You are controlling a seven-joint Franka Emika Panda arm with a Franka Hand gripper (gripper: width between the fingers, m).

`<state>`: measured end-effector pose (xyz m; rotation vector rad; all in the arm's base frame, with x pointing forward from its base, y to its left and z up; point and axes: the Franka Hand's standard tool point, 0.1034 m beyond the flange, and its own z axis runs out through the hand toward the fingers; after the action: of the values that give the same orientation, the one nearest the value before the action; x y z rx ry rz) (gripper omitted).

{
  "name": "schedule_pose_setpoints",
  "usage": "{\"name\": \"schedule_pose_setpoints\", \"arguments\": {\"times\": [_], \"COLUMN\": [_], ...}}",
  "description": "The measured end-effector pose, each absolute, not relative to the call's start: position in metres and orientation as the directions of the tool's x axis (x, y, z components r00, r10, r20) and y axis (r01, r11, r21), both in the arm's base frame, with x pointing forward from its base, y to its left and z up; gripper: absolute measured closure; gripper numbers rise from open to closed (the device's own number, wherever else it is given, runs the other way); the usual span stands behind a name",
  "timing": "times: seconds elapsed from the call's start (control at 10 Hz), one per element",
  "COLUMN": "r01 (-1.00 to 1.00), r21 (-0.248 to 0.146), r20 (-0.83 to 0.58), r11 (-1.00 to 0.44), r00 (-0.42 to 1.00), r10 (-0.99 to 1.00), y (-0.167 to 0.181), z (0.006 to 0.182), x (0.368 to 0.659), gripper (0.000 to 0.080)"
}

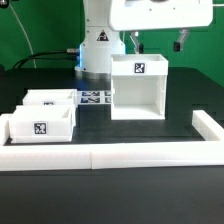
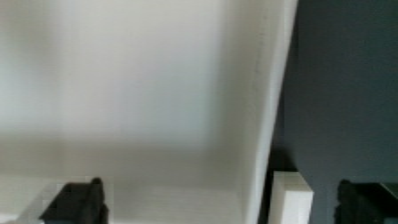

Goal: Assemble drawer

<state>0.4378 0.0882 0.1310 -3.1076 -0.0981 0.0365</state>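
Hanging the gripper (image 1: pixel 157 44) just above the top of the box housing (image 1: pixel 139 90), with the jaws standing wide apart and clamping on nothing. Straddling, judging by the wrist view, the housing's wall on the exterior view's right: showing one dark fingertip (image 2: pixel 73 200) against the pale panel and the other out over the dark worktop (image 1: pixel 185 130), with the panel's edge running between them. Likely lining up for a grip on that wall, for shifting or steadying the housing. Not showing clearly either way any contact with it.

Standing the housing upright near the middle of the worktop, with its open face turned toward the low white border wall (image 1: pixel 120 158), probably for sliding a tray straight in from the front. Resting both trays apart from the housing, toward the exterior view's left: the nearer tray (image 1: pixel 40 128) just beside the border wall and the farther tray (image 1: pixel 50 99) right behind it, both open side up and both outside the housing. Lying flat between the farther tray and the housing, the marker board (image 1: pixel 94 98), carrying nothing.

Judging the assembly as early: neither tray inserted, and handling the housing seeming to be the step in hand.
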Motion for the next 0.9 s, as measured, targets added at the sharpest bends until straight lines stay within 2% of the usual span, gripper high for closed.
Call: {"name": "schedule_pose_setpoints", "arguments": {"times": [0.2, 0.5, 0.9], "r01": [-0.041, -0.140, -0.132], "r21": [-0.055, -0.049, -0.044], "r20": [-0.018, -0.021, -0.032], "r11": [-0.998, -0.989, -0.990], "r00": [0.999, 0.990, 0.991], "r10": [-0.040, -0.139, -0.131], "y": [0.087, 0.093, 0.103], "z": [0.127, 0.112, 0.102], "x": [0.433, 0.410, 0.397], "gripper": [0.0150, 0.0150, 0.0150]}}
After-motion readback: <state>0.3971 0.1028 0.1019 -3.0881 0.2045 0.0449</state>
